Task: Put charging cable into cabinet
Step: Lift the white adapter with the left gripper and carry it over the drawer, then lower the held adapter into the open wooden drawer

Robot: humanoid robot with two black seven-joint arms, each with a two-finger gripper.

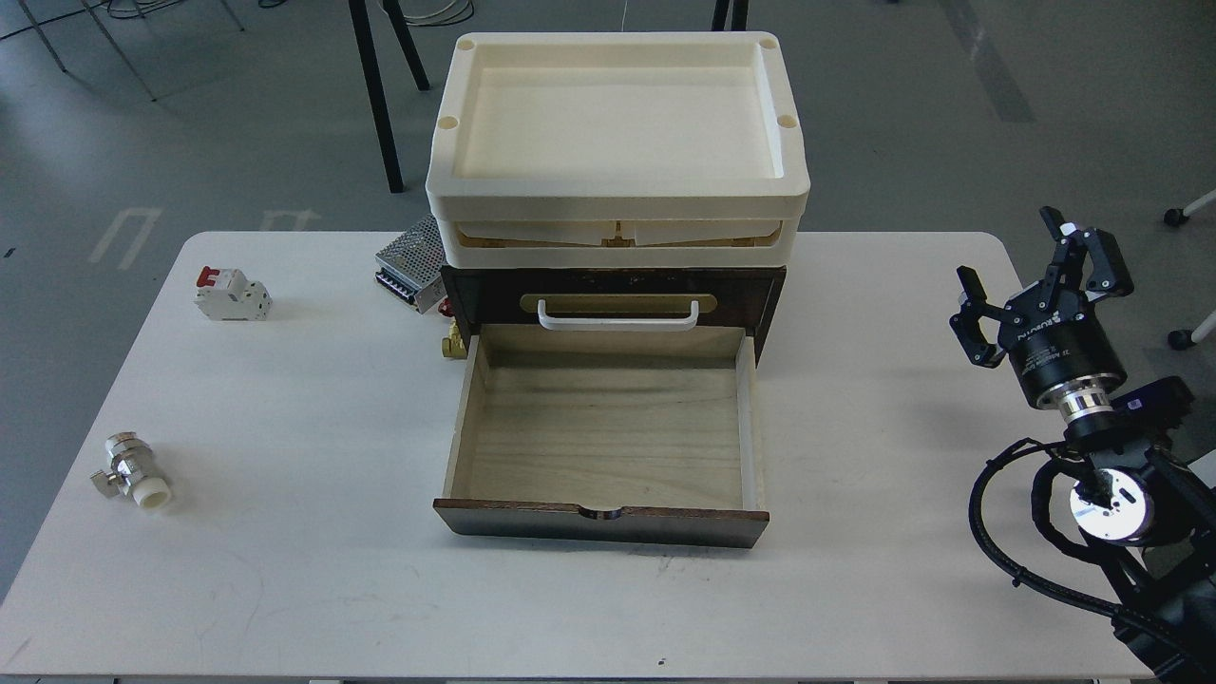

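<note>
- White table (pixel 313 570) standing on a grey floor (pixel 190 114); circuit breaker (pixel 231 294) and valve (pixel 133 470) lying at left.
- Power supply (pixel 410 261) and brass fitting (pixel 454 344) sitting partly hidden behind the cabinet (pixel 613 285), its drawer (pixel 608 432) standing open.
- Charging cable not showing.
- Right gripper (pixel 1031 275) hovering, fingers spread, holding nothing.

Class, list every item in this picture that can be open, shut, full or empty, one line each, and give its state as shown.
Lower drawer: pulled fully open, nothing inside.
Upper drawer: shut, white handle on its front.
Top tray: upright on the cabinet, nothing in it.
Right gripper: open, holding nothing, off the table's right edge.
Charging cable: not in view.
Left gripper: not in view.
</note>
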